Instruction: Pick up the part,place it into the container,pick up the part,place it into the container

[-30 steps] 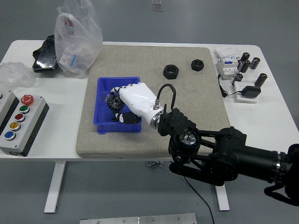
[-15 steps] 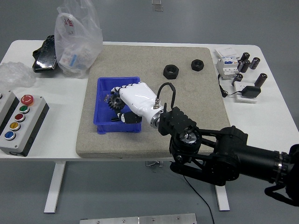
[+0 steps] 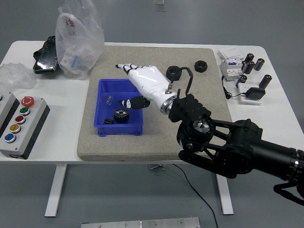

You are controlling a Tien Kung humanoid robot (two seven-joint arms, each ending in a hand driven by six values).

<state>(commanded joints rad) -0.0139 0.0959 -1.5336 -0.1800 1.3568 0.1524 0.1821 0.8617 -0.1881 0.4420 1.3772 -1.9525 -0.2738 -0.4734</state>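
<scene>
Lifted out of the blue container, the right hand now hovers above its far right corner, where a second ago it was down inside the bin over the gear. Its white fingers are stretched out flat and spread, gripping nothing, with the thumb pointing down toward the bin. Below and to the left of the fingers, the dark gear lies loose on the container's floor, a smaller black part just beside it and a small metallic piece nearer the far wall. To the right of the hand, two black nuts wait on the grey mat: one nut close behind the wrist, the other nut further right. Beyond the fingers to the left, a clear plastic bag stands on the white surface, with a button box at the left edge. Electrical parts sit well apart at the far right.
</scene>
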